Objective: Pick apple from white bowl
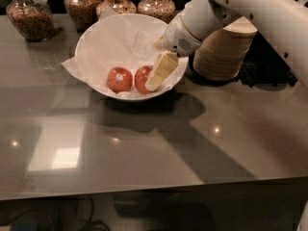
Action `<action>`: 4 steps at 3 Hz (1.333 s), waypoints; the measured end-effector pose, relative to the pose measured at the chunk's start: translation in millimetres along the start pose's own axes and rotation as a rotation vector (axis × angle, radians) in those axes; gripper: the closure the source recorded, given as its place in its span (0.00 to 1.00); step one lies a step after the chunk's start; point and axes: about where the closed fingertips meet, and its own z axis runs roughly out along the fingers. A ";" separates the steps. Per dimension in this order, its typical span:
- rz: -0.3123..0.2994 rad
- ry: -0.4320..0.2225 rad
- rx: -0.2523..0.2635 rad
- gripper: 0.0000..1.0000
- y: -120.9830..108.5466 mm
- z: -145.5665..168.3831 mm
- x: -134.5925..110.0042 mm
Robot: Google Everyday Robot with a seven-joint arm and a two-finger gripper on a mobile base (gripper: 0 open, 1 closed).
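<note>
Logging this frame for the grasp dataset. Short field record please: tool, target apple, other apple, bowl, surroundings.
tool: pale yellow tool, reaching down into the bowl, in front of the target apple's right side
target apple: red-orange apple, right one of the pair, partly hidden by the tool
other apple: red apple with pale sticker, left one
bowl: wide white bowl with crinkled paper liner, on grey glossy table
nearby: stack of beige disposable bowls to the right; glass jars behind
status: target apple not yet lifted
</note>
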 end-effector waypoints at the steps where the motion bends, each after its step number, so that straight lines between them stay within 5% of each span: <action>1: -0.012 0.013 0.007 0.17 -0.5 2.4 -1.5; 4: -0.034 0.018 -0.001 0.25 1.9 17.8 -7.4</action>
